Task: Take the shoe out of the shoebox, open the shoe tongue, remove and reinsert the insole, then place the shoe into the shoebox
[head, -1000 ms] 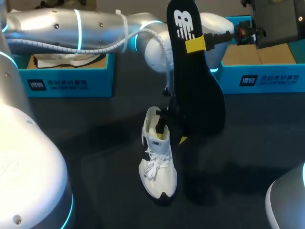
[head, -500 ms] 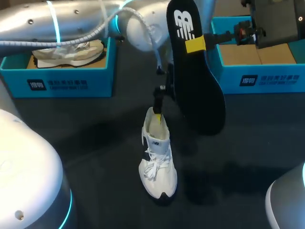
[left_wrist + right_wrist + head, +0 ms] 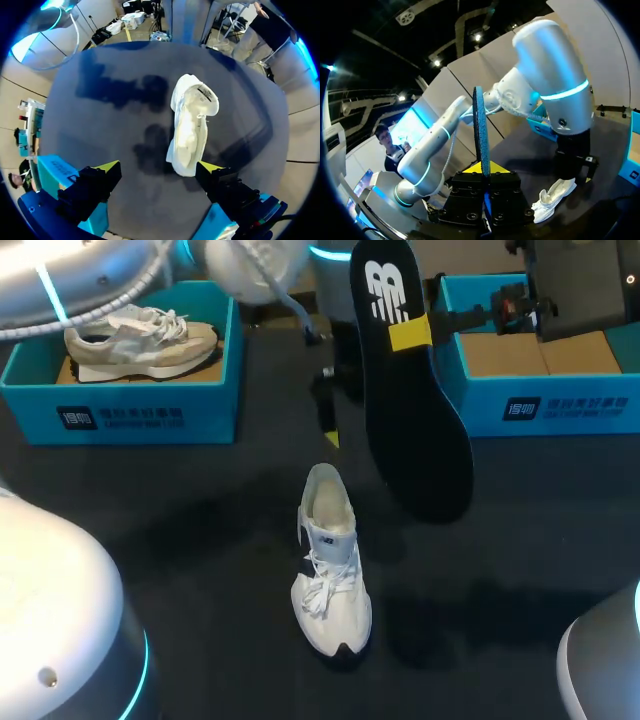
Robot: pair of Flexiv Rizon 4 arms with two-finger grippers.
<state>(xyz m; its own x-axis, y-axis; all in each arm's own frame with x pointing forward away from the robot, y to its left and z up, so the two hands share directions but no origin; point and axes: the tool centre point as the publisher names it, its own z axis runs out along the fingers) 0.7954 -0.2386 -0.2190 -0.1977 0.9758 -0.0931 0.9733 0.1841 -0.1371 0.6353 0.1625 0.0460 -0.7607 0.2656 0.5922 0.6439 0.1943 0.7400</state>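
The white shoe (image 3: 330,575) is sitting on its sole near the middle of the dark table (image 3: 200,540), outside both boxes. Its toe is pointing to six o'clock and its heel to twelve, and its mouth is gaping open.

At the shoe's twelve o'clock, clear of the heel, the left gripper (image 3: 159,167) is hanging with its fingers spread wide, gripping nothing. In the left wrist view the shoe is lying ahead of it, apart from both yellow tips.

At the shoe's one o'clock the black insole (image 3: 415,430) is being held up on end above the table, with its broader end lowest. The right gripper (image 3: 410,335) is pinching it from both sides near its upper end, fingers closed on it.

Farther back, at ten o'clock, the left shoebox (image 3: 120,415) is standing open with a beige shoe (image 3: 140,338) lying across it. At two o'clock the right shoebox (image 3: 560,405) is standing open too, showing a bare cardboard floor.
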